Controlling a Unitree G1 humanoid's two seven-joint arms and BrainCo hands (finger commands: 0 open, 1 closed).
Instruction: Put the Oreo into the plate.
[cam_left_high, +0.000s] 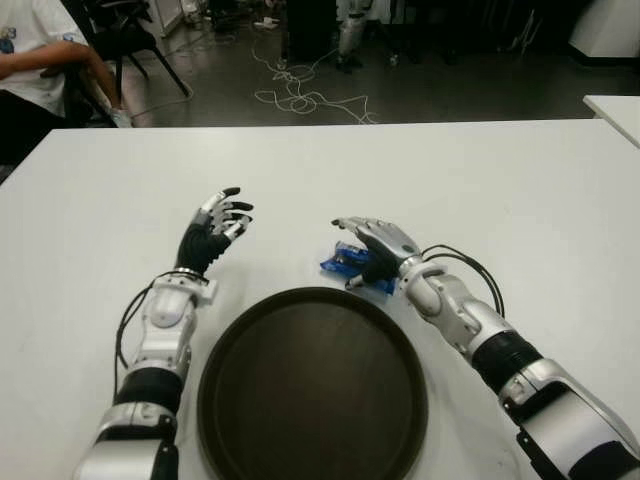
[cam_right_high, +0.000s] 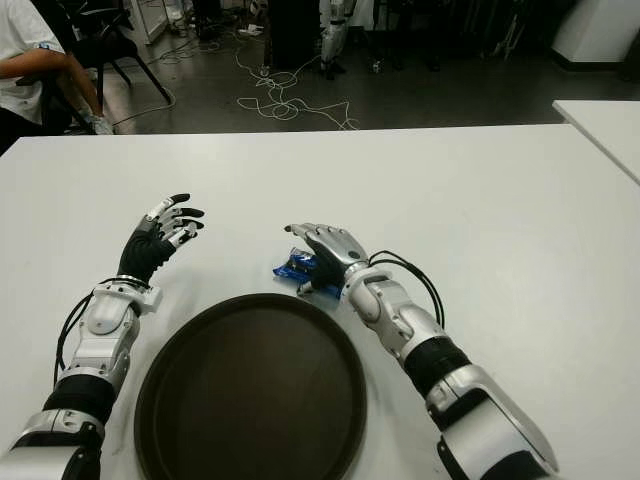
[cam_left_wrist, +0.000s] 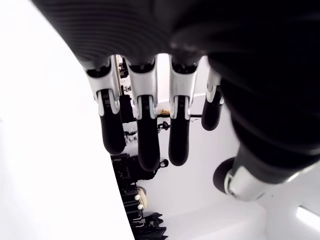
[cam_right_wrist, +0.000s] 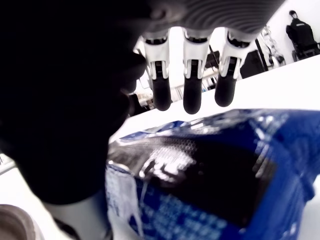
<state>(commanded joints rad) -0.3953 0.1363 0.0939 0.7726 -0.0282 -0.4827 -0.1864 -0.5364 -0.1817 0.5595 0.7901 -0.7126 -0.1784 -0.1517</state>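
Note:
The Oreo is a blue packet (cam_left_high: 338, 263) lying on the white table (cam_left_high: 500, 190), just beyond the far rim of the round dark plate (cam_left_high: 310, 400). My right hand (cam_left_high: 368, 243) is over the packet with its palm down. In the right wrist view its fingers (cam_right_wrist: 192, 92) stretch out straight above the wrapper (cam_right_wrist: 210, 175) and are not closed around it. My left hand (cam_left_high: 215, 230) is raised to the left of the plate with spread fingers and holds nothing. Nothing lies on the plate.
A person in a white shirt (cam_left_high: 30, 50) sits beyond the table's far left corner by a black chair (cam_left_high: 125, 35). Cables (cam_left_high: 300, 95) lie on the dark floor behind. The corner of another white table (cam_left_high: 615, 108) shows at the right.

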